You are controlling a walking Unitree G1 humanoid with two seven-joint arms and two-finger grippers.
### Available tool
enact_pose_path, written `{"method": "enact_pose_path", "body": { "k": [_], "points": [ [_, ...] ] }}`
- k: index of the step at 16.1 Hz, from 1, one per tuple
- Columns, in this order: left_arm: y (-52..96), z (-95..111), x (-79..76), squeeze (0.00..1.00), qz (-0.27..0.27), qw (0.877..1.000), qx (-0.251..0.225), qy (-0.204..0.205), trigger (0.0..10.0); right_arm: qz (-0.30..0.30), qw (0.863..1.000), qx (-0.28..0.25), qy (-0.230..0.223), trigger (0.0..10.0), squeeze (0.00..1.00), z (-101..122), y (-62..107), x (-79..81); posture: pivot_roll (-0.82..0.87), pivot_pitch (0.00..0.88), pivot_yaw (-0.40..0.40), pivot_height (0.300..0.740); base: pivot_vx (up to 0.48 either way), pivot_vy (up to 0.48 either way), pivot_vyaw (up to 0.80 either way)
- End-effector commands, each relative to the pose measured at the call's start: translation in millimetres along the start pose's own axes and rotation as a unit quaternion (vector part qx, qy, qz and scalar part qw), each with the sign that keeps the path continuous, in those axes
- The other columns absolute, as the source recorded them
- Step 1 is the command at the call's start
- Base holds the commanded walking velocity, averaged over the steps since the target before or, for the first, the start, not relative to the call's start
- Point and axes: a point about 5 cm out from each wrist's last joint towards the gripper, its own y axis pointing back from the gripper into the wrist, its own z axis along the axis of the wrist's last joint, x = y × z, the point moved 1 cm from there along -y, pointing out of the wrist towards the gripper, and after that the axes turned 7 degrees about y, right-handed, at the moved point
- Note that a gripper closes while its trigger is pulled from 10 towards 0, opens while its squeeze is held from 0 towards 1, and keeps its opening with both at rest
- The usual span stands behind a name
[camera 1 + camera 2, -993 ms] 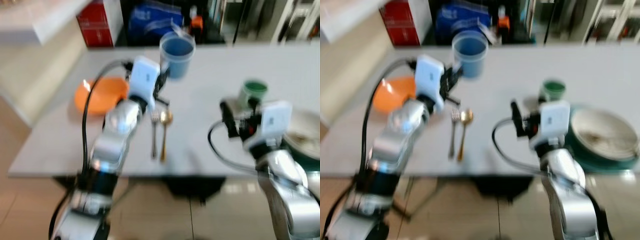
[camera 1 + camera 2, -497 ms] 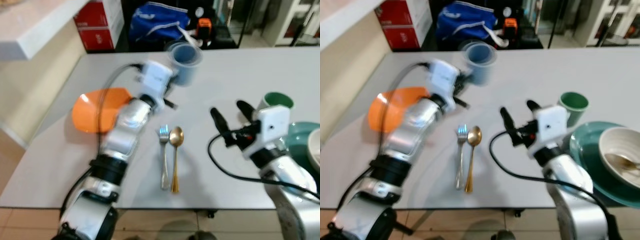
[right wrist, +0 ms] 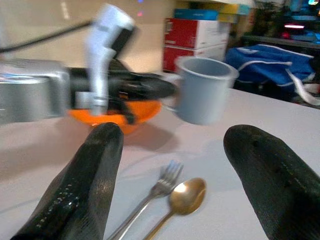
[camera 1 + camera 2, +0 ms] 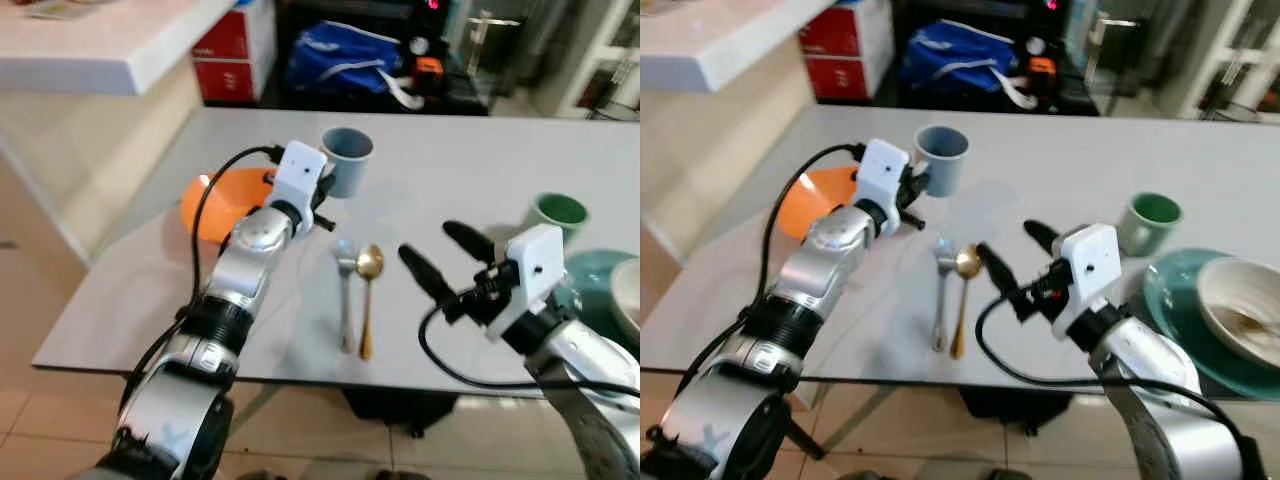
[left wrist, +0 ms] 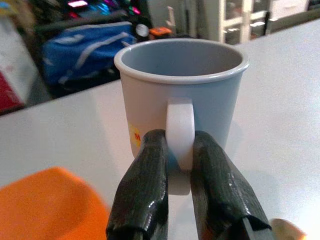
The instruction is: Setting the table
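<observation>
The left pincer [image 5: 179, 192] pinched the grey-blue plastic mug [image 5: 182, 95] by its handle, likely light and rigid; the right pincer [image 3: 180, 185] was spread.

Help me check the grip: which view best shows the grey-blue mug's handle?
The left wrist view: the grey-blue mug's white handle sits close up, pinched between the left gripper fingers. Both eye views show the mug smaller, its handle hidden behind the gripper. The right wrist view shows it blurred.

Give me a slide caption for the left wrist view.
Left gripper pinching the handle of a grey-blue mug over the white table.
</observation>
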Motion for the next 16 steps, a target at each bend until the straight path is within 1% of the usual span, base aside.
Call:
{"method": "enact_pose_path", "body": {
  "k": [1,3,4,6,9,12,14,16],
  "points": [
    [-2.6,1,0.7,0.00,0.000,1.000,-0.001,0.001,10.0,0.029,1.000,-0.001,-0.003,10.0,0.00,4,1.0,6.4,-0.10,0.035,0.018,0.740,0.000,0.000,0.00],
    [-5.7,-5,3.1,0.00,0.005,1.000,0.014,-0.001,10.0,0.068,0.997,0.019,-0.006,10.0,0.00,1,5.0,14.6,-0.10,0.041,0.017,0.740,0.000,0.000,0.00],
    [-6.9,-7,4.3,0.00,0.008,1.000,0.021,0.002,10.0,0.076,0.997,0.029,-0.008,10.0,0.00,-1,6.3,15.6,-0.10,0.041,0.017,0.740,0.000,0.000,0.00],
    [-7.1,-17,7.7,0.00,0.024,0.999,0.035,-0.006,10.0,0.083,0.993,0.081,-0.009,10.0,0.00,-12,11.1,17.4,-0.11,0.048,0.016,0.740,0.000,0.000,0.00],
    [-6.1,-24,10.0,0.00,0.043,0.999,0.031,-0.009,10.0,0.087,0.993,0.082,-0.007,10.0,0.00,-12,10.4,19.5,-0.11,0.057,0.009,0.740,0.000,0.000,0.00],
    [-6.6,-29,10.1,0.00,0.050,0.998,0.027,0.002,10.0,0.093,0.992,0.082,-0.008,10.0,0.00,-11,8.2,22.4,-0.12,0.063,0.004,0.740,0.000,0.000,0.00],
    [-8.4,-25,10.6,0.00,0.056,0.998,0.014,0.008,10.0,0.092,0.993,0.080,-0.007,10.0,0.00,-9,7.4,22.2,-0.12,0.071,0.004,0.740,0.000,0.000,0.00],
    [-10.9,-19,12.4,0.00,0.063,0.998,0.008,0.004,10.0,0.089,0.993,0.079,-0.005,10.0,0.00,-7,6.9,21.8,-0.13,0.082,0.004,0.740,0.000,0.000,0.00]
  ]
}}
